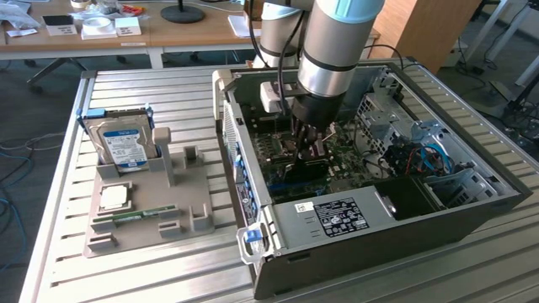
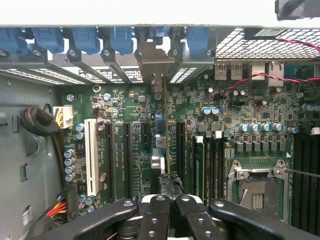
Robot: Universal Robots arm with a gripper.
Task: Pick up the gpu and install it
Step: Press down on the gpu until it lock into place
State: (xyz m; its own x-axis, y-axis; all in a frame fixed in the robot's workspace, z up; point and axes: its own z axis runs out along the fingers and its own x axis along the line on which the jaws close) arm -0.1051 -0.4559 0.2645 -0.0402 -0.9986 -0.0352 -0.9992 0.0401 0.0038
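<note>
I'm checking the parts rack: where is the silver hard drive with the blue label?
The silver hard drive with the blue label stands upright at the far end of the grey parts holder, on the exterior view's left, beside the open computer case.

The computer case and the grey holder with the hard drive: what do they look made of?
Computer case: looks like sheet metal, dark painted outside, bare grey inside, with punched vent holes. Grey holder: probably plastic, matte, with moulded or printed posts and slots. The hard drive has a silvery metal body under a blue label.
</note>
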